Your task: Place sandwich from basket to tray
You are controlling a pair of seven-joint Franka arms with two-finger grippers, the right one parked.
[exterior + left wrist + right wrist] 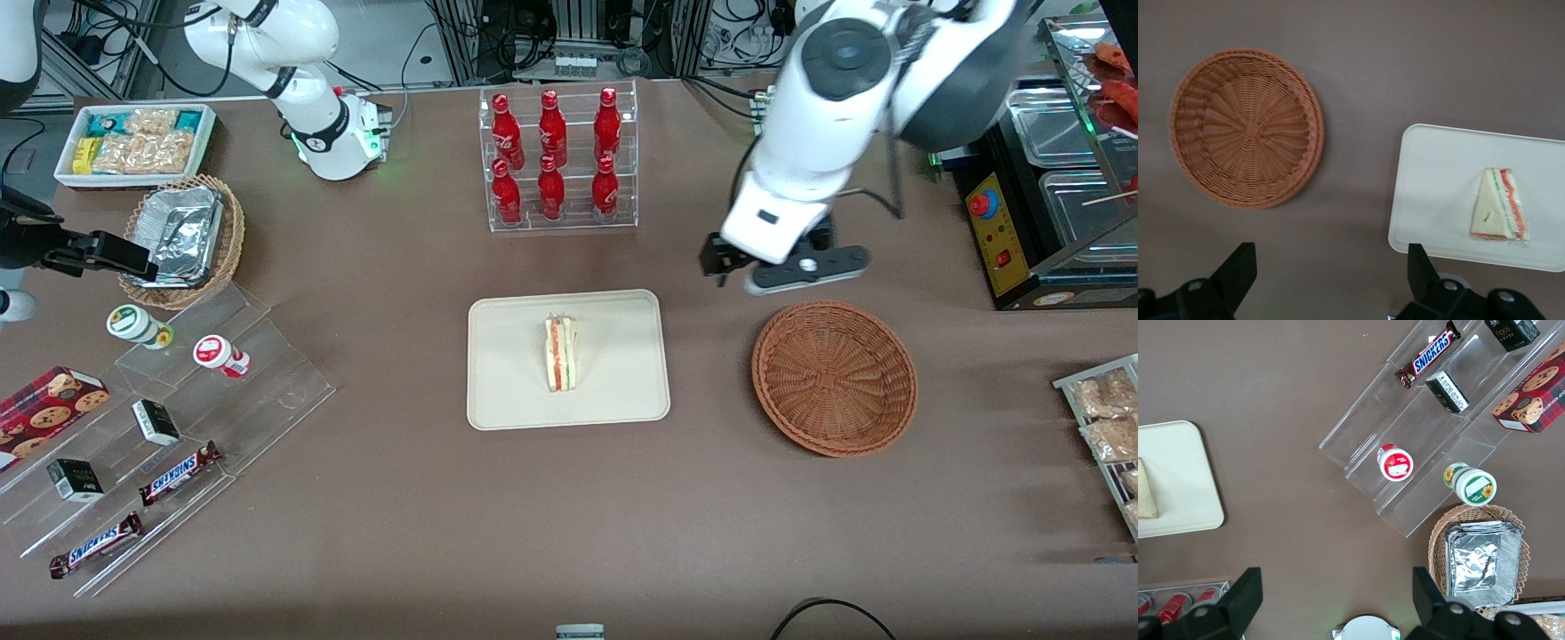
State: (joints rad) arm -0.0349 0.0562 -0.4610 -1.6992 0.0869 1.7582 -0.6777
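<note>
The sandwich (561,356) (1500,213) lies on the cream tray (507,391) (1431,173) in the middle of the table, its red, orange and green layers showing. Beside the tray, toward the working arm's end, the reddish-brown basket (834,378) (1247,127) holds nothing. My left gripper (765,267) (1330,257) hangs above the table, farther from the front camera than the basket and near its rim. Its fingers are open, with only bare tabletop between them. An edge of the sandwich (1145,490) and the tray (1178,480) also shows in the right wrist view.
A clear rack of red bottles (560,160) stands farther back than the tray. Toward the parked arm's end are a tan basket of foil trays (182,236), a white bin of snacks (133,142) and acrylic steps with snacks (160,427). A black machine (1049,196) stands at the working arm's end.
</note>
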